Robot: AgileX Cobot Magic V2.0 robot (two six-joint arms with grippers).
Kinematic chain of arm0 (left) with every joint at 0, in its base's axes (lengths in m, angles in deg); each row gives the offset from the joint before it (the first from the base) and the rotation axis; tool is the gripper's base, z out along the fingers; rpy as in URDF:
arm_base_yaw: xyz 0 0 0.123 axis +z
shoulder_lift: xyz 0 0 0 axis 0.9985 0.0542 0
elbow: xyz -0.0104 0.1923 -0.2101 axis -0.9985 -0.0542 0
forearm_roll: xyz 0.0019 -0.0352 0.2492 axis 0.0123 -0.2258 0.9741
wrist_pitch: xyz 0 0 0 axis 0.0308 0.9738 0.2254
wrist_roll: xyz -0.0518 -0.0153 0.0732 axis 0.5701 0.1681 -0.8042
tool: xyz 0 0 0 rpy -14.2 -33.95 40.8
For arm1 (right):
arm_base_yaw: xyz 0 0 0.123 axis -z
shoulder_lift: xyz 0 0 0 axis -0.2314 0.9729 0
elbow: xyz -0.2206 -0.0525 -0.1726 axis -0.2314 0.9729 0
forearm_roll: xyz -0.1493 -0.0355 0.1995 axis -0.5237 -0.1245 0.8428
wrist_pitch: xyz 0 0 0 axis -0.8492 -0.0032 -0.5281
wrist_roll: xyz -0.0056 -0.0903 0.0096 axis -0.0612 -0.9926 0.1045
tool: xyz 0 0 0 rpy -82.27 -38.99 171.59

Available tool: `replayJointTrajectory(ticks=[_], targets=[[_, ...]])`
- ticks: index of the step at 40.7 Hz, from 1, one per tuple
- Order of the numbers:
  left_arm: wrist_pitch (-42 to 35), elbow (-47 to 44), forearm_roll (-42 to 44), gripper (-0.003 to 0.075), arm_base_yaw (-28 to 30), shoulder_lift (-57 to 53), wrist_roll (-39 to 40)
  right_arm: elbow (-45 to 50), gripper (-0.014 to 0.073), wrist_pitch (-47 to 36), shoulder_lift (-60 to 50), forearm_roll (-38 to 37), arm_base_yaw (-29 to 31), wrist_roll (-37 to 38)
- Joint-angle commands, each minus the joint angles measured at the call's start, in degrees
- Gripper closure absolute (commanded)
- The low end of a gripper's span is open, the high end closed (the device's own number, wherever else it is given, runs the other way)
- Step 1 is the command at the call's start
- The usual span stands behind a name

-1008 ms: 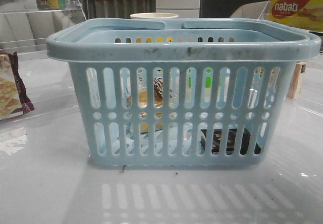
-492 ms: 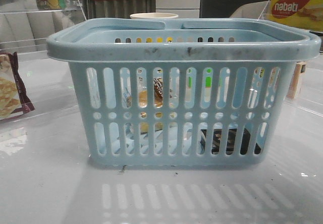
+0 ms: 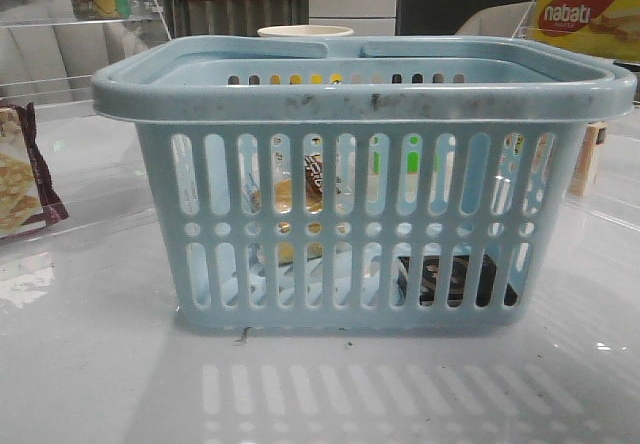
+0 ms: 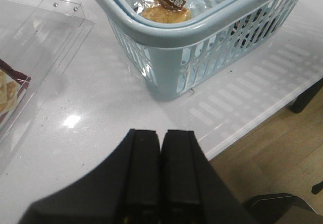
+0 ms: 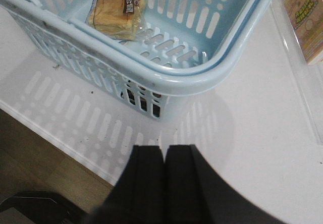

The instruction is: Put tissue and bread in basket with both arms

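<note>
Nearest in each wrist view are the tools. The left tool (image 4: 160, 183) has its two dark fingers pressed together with nothing between them, above the white tabletop (image 4: 101, 103) beside one corner of the basket (image 4: 166, 67). The right tool (image 5: 164, 183) is likewise closed on nothing, above the tabletop edge near another corner of the basket.

In the front view the light-blue basket stands on the tabletop, scuffed along its thick rim. Its slotted front wall partly screens the contents. The bread (image 3: 285, 199), golden-brown in a clear bag with a dark-print label, sits inside toward the left; the print reads "三只松鼠" in the left wrist view. The tissue (image 3: 455, 279), a flat black packet with pale markings, lies on the basket floor at the right.

To the left, a maroon-edged cracker packet (image 3: 22, 179) stands in a clear acrylic rack, well apart from the basket. Behind the basket a pale cup rim (image 3: 305, 32) shows. Far right, a yellow box (image 3: 585, 19) reads "nabati".

Nothing in the front view has shifted over the past second.
</note>
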Motion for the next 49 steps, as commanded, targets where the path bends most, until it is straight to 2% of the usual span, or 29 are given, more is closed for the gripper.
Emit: replayJointTrajectory(ticks=[1,5,8,17,22,31,33,49], targets=[[-3.9,1.2,1.3,0.0629,2.1,-2.0,-0.8,-1.5,0.0538,-3.5,-0.2,-0.7,0.0,-0.1],[-8.2,-1.4,1.7,0.0629,7.6,-5.3,-0.8,-1.5,0.0538,-3.5,-0.2,-0.7,0.0,-0.1],[-14.7,-5.6,1.7,0.0629,12.2,-8.8,-0.8,-1.5,0.0538,-3.5,-0.2,-0.7,0.0,-0.1],[-32.9,-22.2,-1.3,0.0629,25.4,-21.8,-0.8,-1.5,0.0538,-3.5,-0.2,-0.7,0.0,-0.1],[-39.7,-30.2,-4.5,0.0629,29.9,-27.5,-0.8,-1.5,0.0538,-3.5,-0.2,-0.7,0.0,-0.1],[-49.9,-40.5,-5.4,0.0629,31.6,-33.6,-0.8,-1.5,0.0538,-3.5,-0.2,-0.7,0.0,-0.1],[-48.3,-40.1,-5.1,0.0629,31.6,-34.5,-0.8,-1.5,0.0538,-3.5,-0.2,-0.7,0.0,-0.1],[-50.5,-40.4,-3.1,0.0629,31.6,-36.4,-0.8,-1.5,0.0538,-3.2,-0.2,-0.7,0.0,-0.1]])
